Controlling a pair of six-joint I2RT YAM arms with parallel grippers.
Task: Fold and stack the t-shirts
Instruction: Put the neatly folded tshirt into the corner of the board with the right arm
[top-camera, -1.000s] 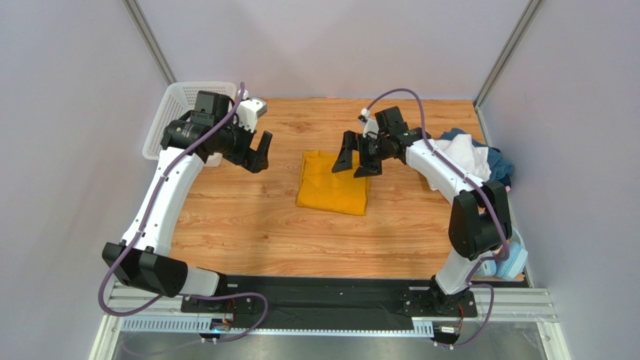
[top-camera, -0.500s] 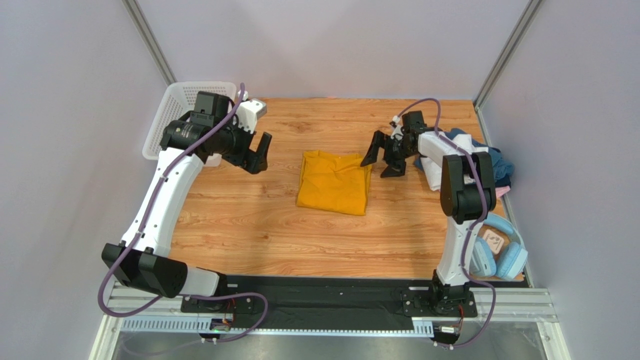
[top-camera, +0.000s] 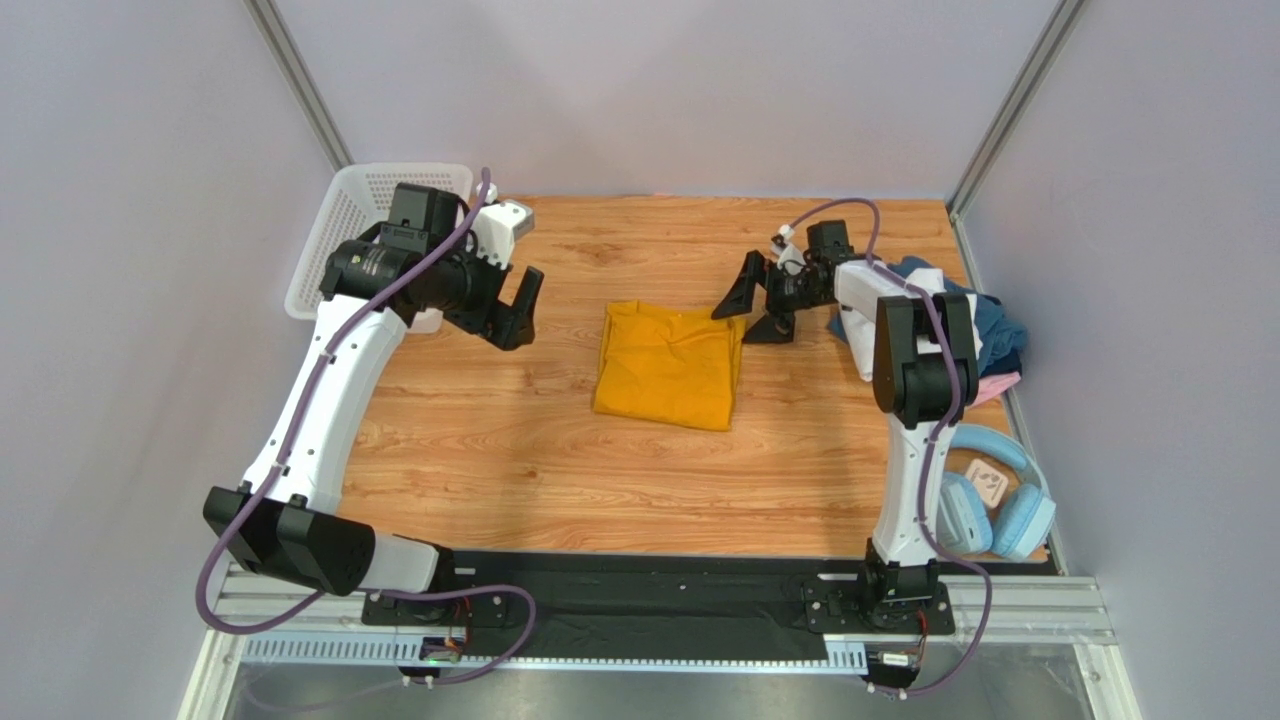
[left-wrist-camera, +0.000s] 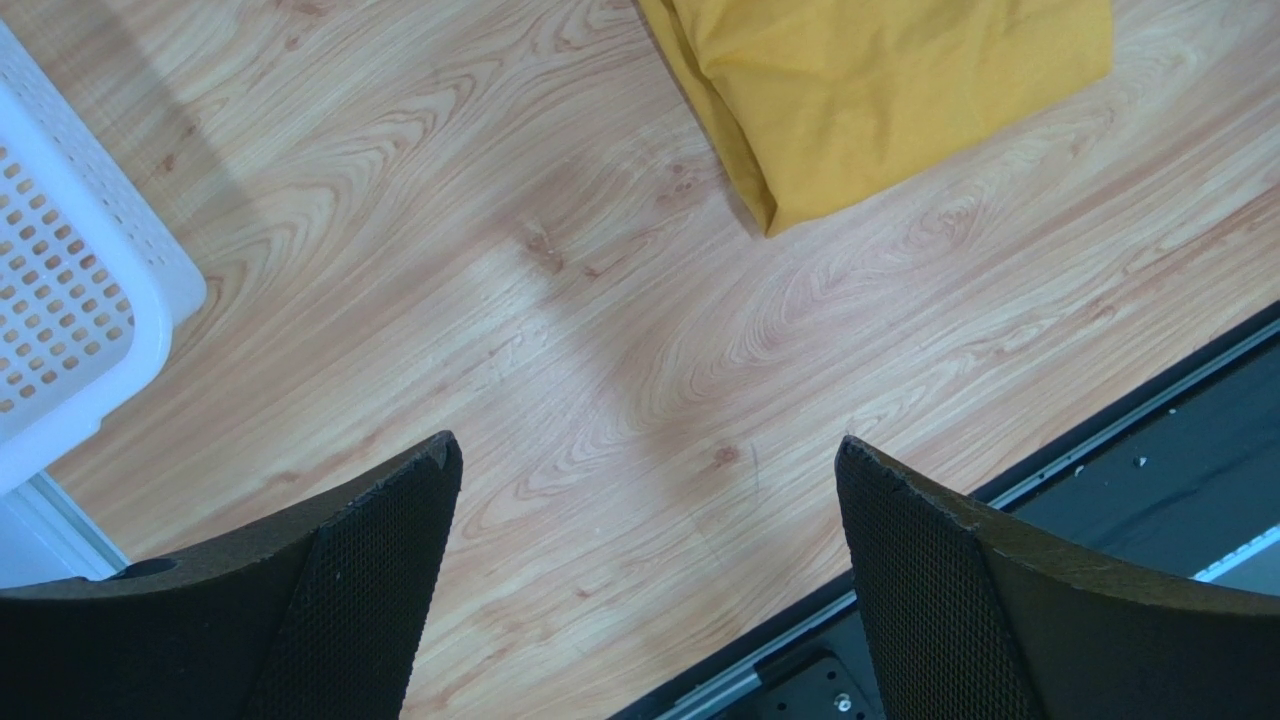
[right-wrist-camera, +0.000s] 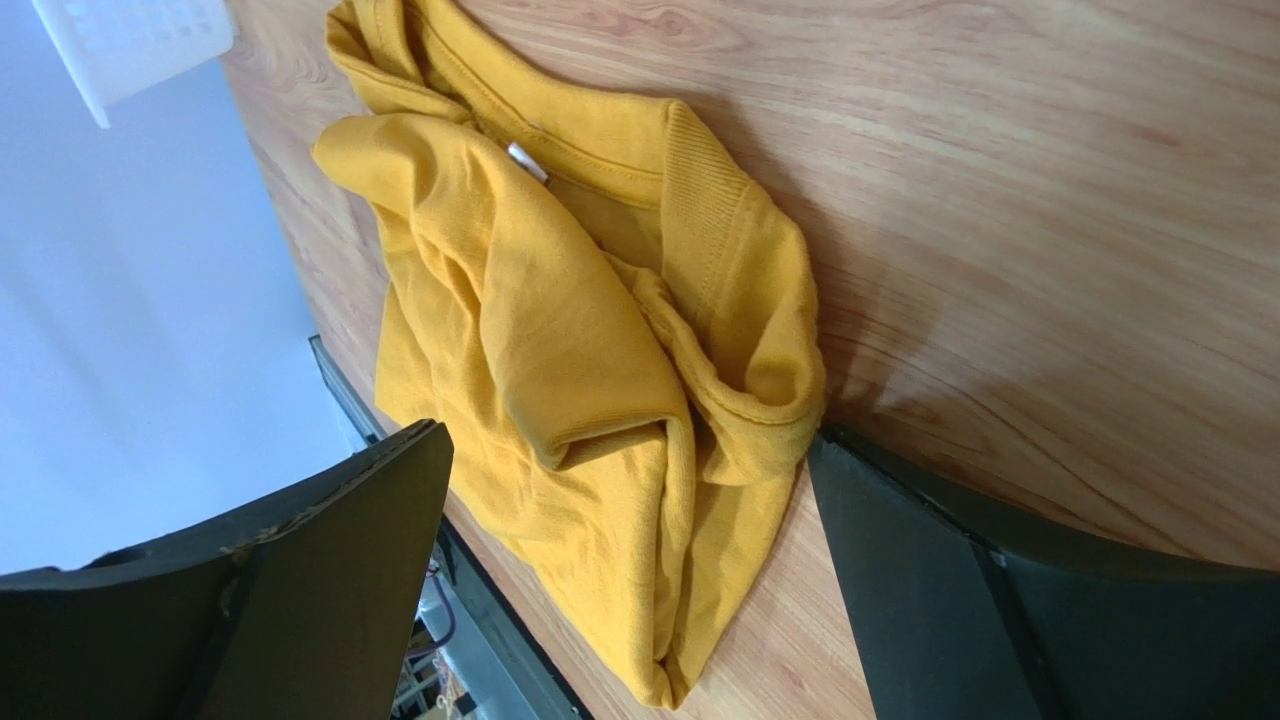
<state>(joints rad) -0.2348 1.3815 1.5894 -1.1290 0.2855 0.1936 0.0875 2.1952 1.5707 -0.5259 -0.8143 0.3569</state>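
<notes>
At the far-left corner of the table (top-camera: 496, 450), the white mesh basket (top-camera: 349, 225) sits half off the edge. Just to its right, the left gripper (top-camera: 519, 308) hangs above bare wood with its jaws spread wide and nothing between them. It is well apart from any cloth.

At the middle of the table, slightly toward the far edge, lies the mustard-yellow t-shirt (top-camera: 669, 368). It is folded into a rough rectangle. Its near and left edges look tidy, while the far-right corner is bunched, with a sleeve and the ribbed collar rumpled over each other.

The right gripper (top-camera: 759, 308) hovers at that rumpled corner, jaws spread and holding nothing. The right wrist view shows the cloth lying between and beyond its 2 fingers. Whether a fingertip touches the fabric cannot be told.

Along the right edge, a pile of t-shirts (top-camera: 995, 333) in white, dark blue and pink lies heaped and unfolded. The light-blue headphones (top-camera: 999, 510) rest at the near-right corner.

The shirt is probably light, limp and not fragile, so it will sag and drag rather than keep its shape. A pinch on 1 layer may peel the fold open. The thicker collar band or a doubled hem edge looks like the surest place to take hold, gripping through all layers.
</notes>
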